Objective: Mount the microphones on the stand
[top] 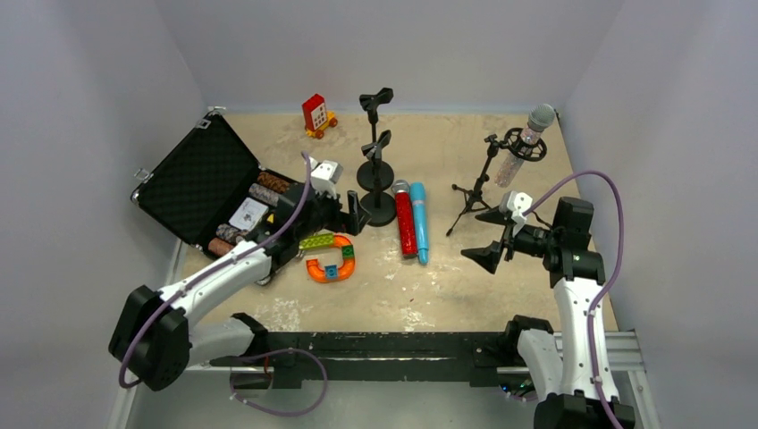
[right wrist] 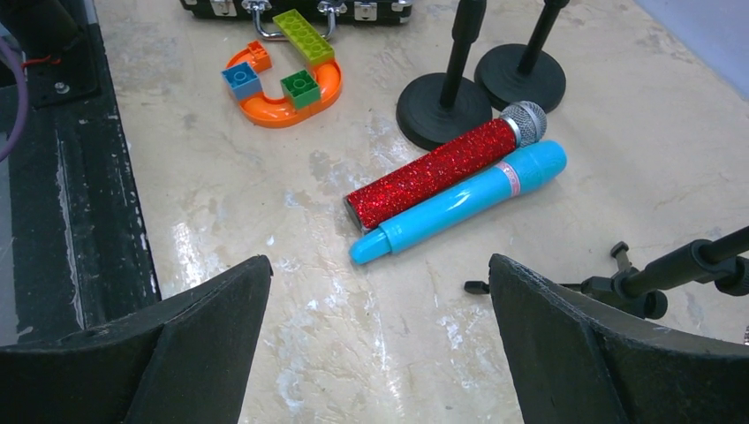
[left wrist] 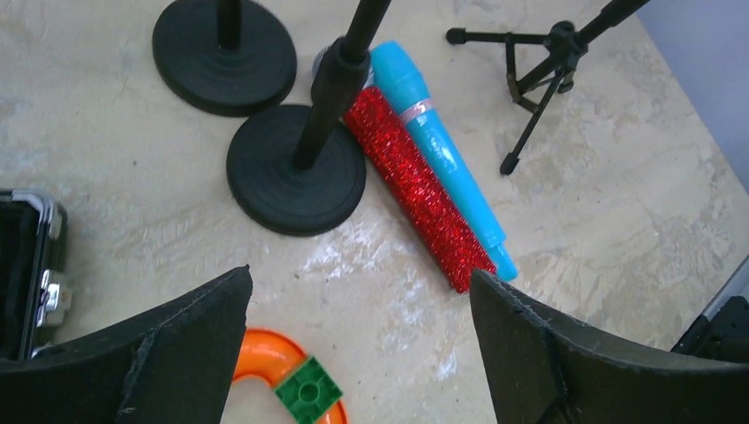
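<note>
The red glitter microphone point(top: 406, 223) and the light-blue microphone point(top: 419, 222) lie side by side on the table, just right of two round-base stands point(top: 377, 210). The silver glitter microphone point(top: 527, 138) sits tilted in the ring clip of the tripod stand point(top: 476, 188). My left gripper point(top: 355, 214) is open and empty, left of the nearer stand base point(left wrist: 296, 181); its view point(left wrist: 358, 274) shows the red mic point(left wrist: 415, 190) and blue mic point(left wrist: 437, 150) ahead. My right gripper point(top: 478, 237) is open and empty; its view point(right wrist: 380, 261) shows the red mic point(right wrist: 433, 172) and blue mic point(right wrist: 468, 199).
An open black case point(top: 201, 188) with small items lies at the left. An orange curved track with bricks point(top: 331, 264) lies near the left gripper and shows in the right wrist view point(right wrist: 283, 84). A red toy block point(top: 315, 114) stands at the back. Tripod legs point(right wrist: 636, 283) are near my right finger.
</note>
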`<control>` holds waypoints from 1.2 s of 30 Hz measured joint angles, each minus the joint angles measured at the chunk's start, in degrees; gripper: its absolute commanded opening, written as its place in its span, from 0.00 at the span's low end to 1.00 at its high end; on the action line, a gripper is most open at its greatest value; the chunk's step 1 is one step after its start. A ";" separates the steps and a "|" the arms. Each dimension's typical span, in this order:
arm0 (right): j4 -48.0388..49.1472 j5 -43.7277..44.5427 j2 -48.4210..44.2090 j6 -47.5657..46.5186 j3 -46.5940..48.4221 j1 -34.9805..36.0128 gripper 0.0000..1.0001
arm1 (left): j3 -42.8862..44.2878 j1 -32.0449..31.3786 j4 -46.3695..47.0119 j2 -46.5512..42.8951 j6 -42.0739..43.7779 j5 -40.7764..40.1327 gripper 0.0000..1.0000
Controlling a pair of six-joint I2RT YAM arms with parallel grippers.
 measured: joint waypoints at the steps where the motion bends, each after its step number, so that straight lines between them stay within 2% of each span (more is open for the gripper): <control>1: 0.00 0.22 0.00 0.00 0.00 0.00 0.97 | 0.83 0.17 1.75 1.66 0.17 0.57 0.96; 9: 0.02 1.01 -0.37 0.00 0.00 0.00 0.97 | 3.39 0.26 19.67 13.25 3.87 4.22 0.93; 18: 0.02 1.03 -0.59 0.00 0.00 0.00 0.97 | 3.48 0.50 32.33 22.38 9.33 3.04 0.74; 23: 0.00 1.20 -0.50 0.00 0.00 0.00 0.97 | 5.60 0.76 34.67 26.05 11.21 1.77 0.62; 26: 0.00 1.25 -0.42 -0.02 0.00 0.00 0.97 | 6.73 0.79 36.06 27.17 12.13 1.22 0.59; 31: -0.04 1.40 0.15 -0.07 0.00 0.00 0.97 | 7.21 0.81 38.91 28.11 12.83 0.63 0.42; 36: -0.15 1.42 0.61 -0.09 0.00 0.00 0.97 | 7.67 0.81 40.26 29.46 13.60 0.26 0.36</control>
